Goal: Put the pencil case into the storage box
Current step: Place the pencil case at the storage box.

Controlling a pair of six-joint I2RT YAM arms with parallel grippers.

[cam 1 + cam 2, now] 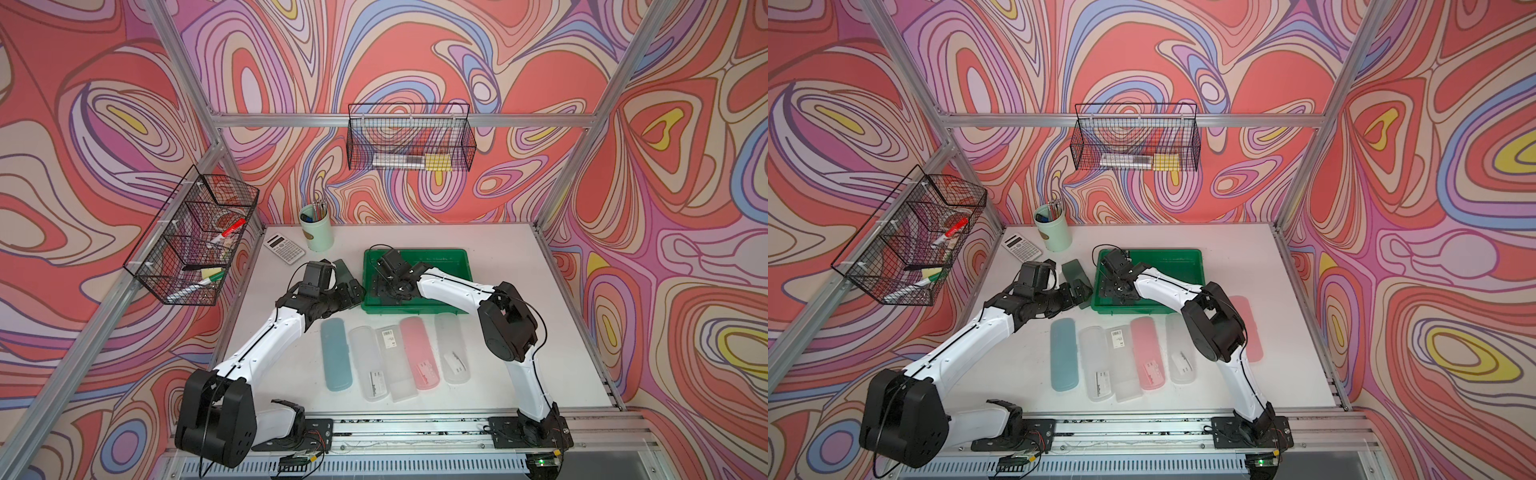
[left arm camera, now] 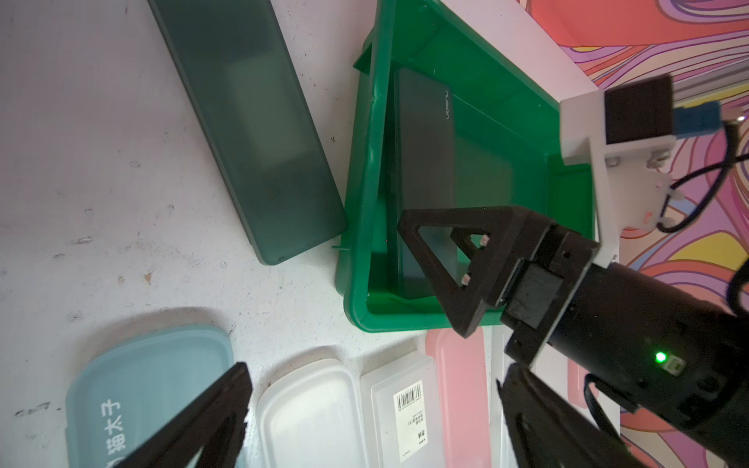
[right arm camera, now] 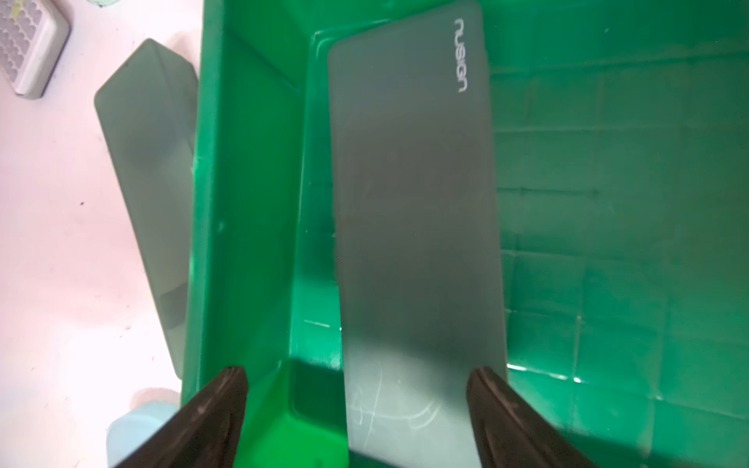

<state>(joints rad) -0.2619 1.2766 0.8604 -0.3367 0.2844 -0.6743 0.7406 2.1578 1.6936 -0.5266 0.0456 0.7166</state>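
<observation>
Closing again on the released case looks like the step in hand. In both top views the right gripper (image 1: 386, 290) reaches down inside the storage box (image 1: 444, 270), at the end nearest the left arm. The left gripper (image 1: 353, 293) hovers just outside that same end, beside a second dark case (image 1: 344, 269) lying on the table (image 1: 498, 332). A row of pale cases, the teal case (image 1: 334, 357) among them, lies nearer the robot.

The left wrist view shows the pencil case (image 2: 421, 162) inside the box, lengthwise along one wall, with the right gripper's fingers standing apart over its near end. Whether it lies flat or leans on the wall I cannot tell. The left gripper's own jaws are spread wide and hold nothing.

In the right wrist view the jaws straddle the pencil case. One finger (image 3: 219, 413) stands clear of it with green floor between, and the other finger (image 3: 510, 413) sits at its edge, perhaps touching.

To finish well, I would afterwards open wide again so that finger comes off the edge. Then I would rise straight up, not sideways, so the case is not dragged or tipped against the wall. The rim and the left gripper close by both want clearing before any swing away.
</observation>
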